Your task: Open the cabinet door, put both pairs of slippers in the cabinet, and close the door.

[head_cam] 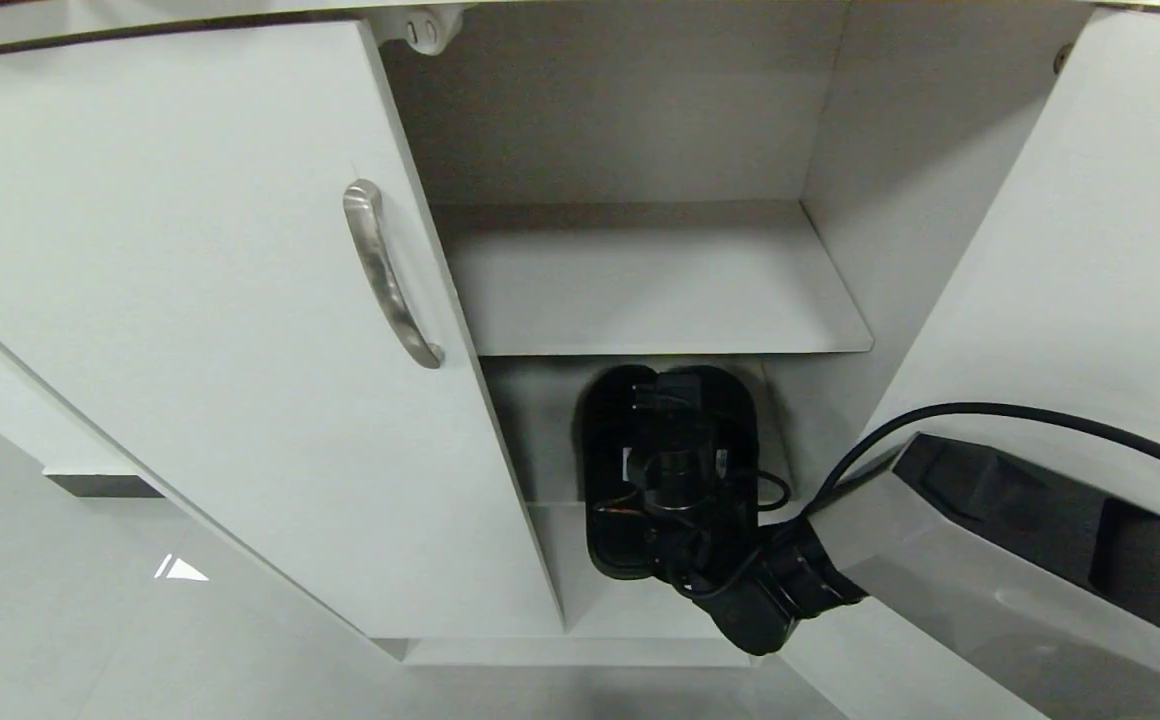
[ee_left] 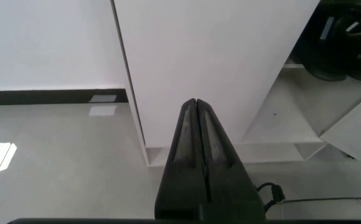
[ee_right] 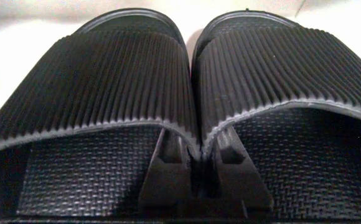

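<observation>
Right wrist view: the right pincer (ee_right: 196, 158) clamps the touching inner edges of the black slippers (ee_right: 115, 81), with their ribbed straps just ahead of it. Head view: the pair is in the cabinet's (head_cam: 640, 280) lower compartment, still held above its floor. The left pincer (ee_left: 196, 134) is closed and empty, facing the closed door (ee_left: 218, 56).

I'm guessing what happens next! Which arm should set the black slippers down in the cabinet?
Right. The right gripper pinches the slippers, low inside the open cabinet. The left gripper is shut, empty, outside by the closed door.
</observation>
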### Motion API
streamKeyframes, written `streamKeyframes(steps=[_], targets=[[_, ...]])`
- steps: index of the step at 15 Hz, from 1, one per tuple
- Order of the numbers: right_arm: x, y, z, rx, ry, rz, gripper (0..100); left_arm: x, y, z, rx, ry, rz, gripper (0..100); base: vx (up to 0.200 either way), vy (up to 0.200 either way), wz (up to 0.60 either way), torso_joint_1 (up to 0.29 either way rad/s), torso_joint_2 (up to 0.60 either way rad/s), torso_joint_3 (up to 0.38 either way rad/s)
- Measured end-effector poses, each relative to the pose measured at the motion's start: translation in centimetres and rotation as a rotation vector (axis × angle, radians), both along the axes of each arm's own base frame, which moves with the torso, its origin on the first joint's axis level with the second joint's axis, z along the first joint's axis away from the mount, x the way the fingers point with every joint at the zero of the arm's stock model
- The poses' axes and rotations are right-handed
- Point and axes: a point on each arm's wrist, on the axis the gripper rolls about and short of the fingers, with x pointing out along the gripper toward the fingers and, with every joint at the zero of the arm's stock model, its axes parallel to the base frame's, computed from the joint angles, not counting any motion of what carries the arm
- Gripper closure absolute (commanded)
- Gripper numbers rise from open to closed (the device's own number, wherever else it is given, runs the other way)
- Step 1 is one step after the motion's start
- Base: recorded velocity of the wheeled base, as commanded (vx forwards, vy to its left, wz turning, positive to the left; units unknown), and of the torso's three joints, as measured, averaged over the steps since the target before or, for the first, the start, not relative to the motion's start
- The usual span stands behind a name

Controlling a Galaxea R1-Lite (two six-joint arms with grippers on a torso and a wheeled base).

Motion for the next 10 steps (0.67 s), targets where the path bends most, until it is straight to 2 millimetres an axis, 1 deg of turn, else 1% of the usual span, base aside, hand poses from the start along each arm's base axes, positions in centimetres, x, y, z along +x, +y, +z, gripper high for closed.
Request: streamKeyframes(steps=[5,9,10], targets=[[2.2,0.0,-0.8,-0.02,0.014,-0.011,100,0.0,0.0,0.0,-0.001,0.0,0.002,100,0.0,0.0,0.0,0.0,0.0,0.0],[4.1,-0.1,-0.8,-0.024,0.019,-0.035,100,0.0,0.0,0.0,-0.007,0.0,0.002,100,0.0,0.0,0.0,0.0,0.0,0.0],[4.5,0.0,-0.9,-0.027,0.022,-0.039,0,0.0,0.0,0.0,-0.007,0.0,0.001,100,0.0,0.0,0.0,0.0,0.0,0.0]])
